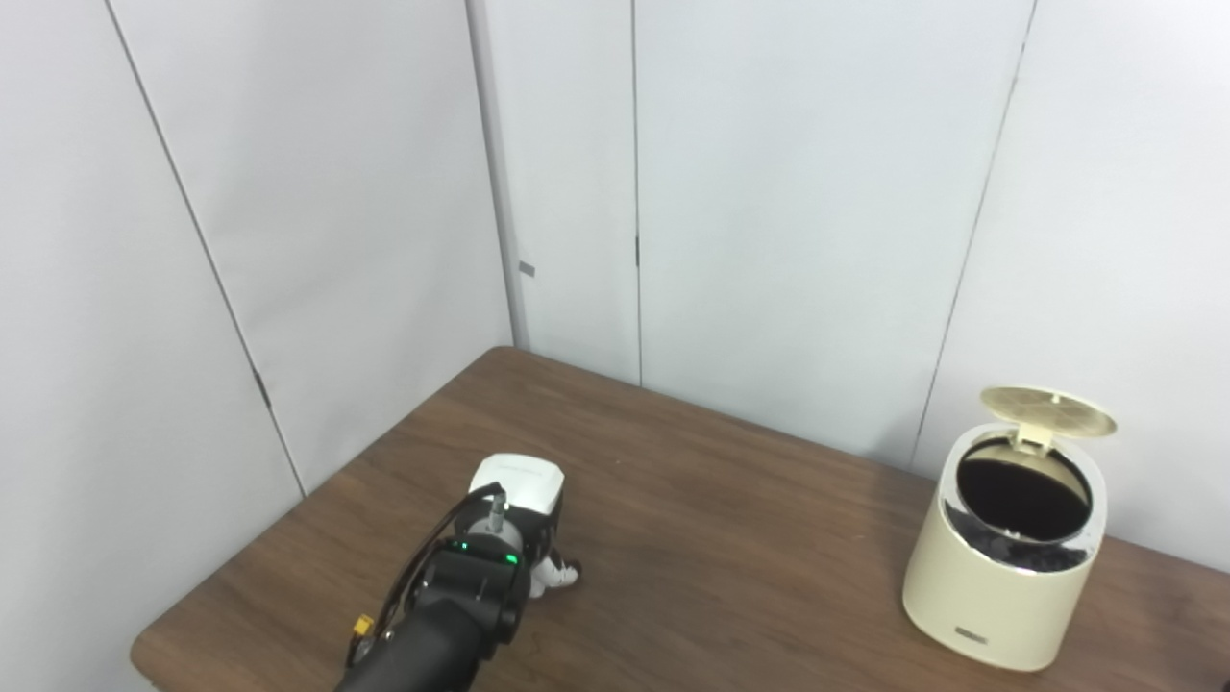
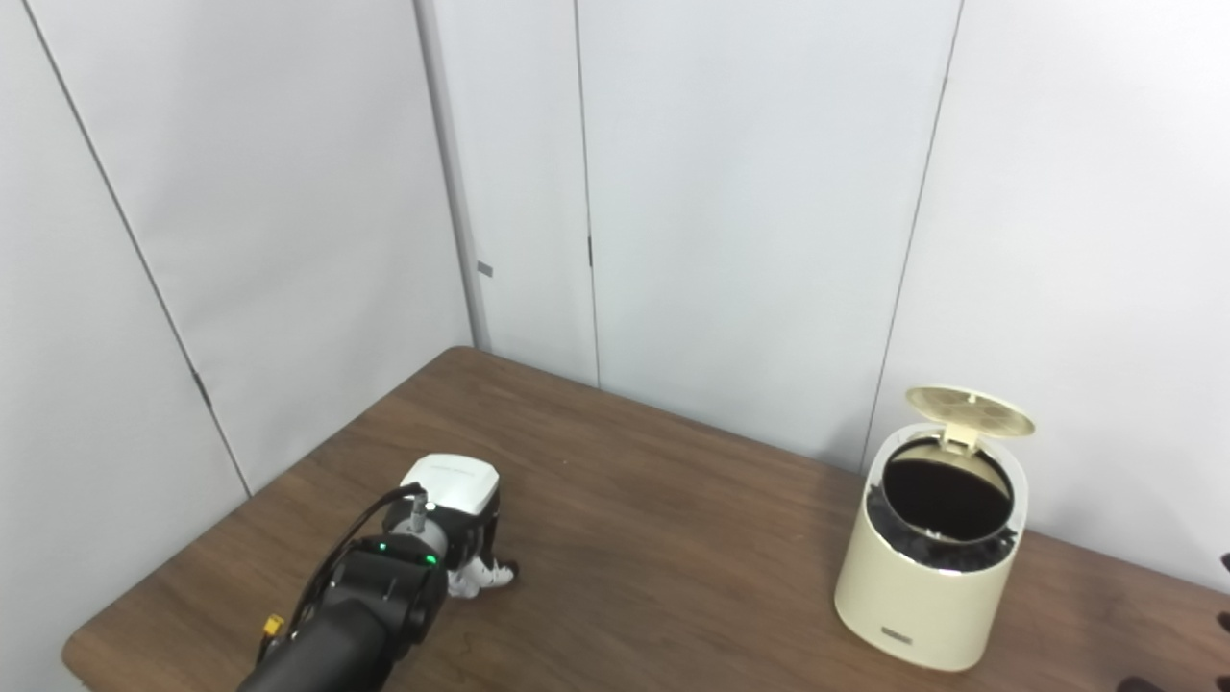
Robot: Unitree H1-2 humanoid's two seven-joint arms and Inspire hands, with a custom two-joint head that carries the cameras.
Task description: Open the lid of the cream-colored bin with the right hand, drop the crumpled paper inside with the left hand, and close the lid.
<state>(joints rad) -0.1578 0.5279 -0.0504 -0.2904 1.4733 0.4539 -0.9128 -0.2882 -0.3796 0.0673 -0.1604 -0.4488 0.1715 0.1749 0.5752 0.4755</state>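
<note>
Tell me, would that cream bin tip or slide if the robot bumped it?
The cream bin looks like thin plastic with only a black liner showing inside, so it is probably light and would likely slide on the smooth wooden table. Its squat shape and broad base suggest it resists tipping. The raised lid seems hinged and might snap down.

The bench (image 1: 730,500) is dark brown with a streaky wood grain. The bin (image 1: 999,586) is cream, with a shiny silver ring round a black mouth and a small dark label low on its front. Its raised lid (image 1: 1047,410) is a paler yellow-cream, ribbed underneath. The left hand (image 1: 519,500) has a white shell on a black arm showing green lights and a yellow connector. The walls (image 1: 807,211) are plain pale grey panels.
</note>
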